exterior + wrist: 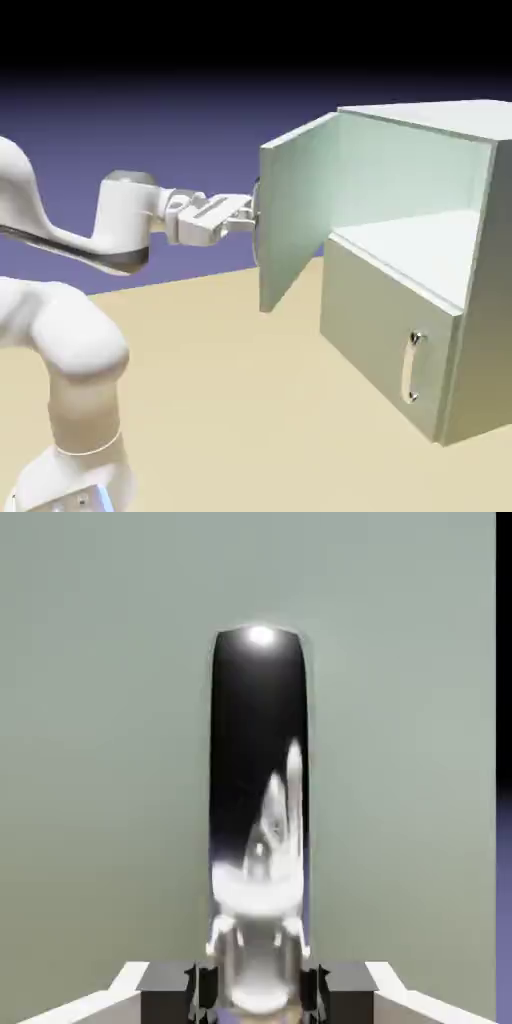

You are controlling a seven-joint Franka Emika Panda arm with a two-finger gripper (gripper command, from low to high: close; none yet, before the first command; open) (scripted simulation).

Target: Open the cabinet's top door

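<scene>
The jaws of the gripper [250, 212] are clenched on the top door's handle [258, 802], and the hand view shows it plainly: the silver bar runs straight up the middle of the picture from between the two grey fingertips [322, 986], its long axis in line with the door's tall edge. From where I stand, the top door [296, 215] lies directly ahead of the jaws, to the exterior view's right of the hand, swung well out from the cabinet [470, 300] so that the whitish interior and its shelf are open to view. Any further swing, I judge, has to follow an arc about the hinge on the door's far edge, pulling the handle toward the arm's side.

Counted: one arm, one gripper, one cabinet on the counter [230, 400], two doors. The lower door [385, 335] is shut, its short handle [412, 367] untouched and well apart from the hand.
</scene>
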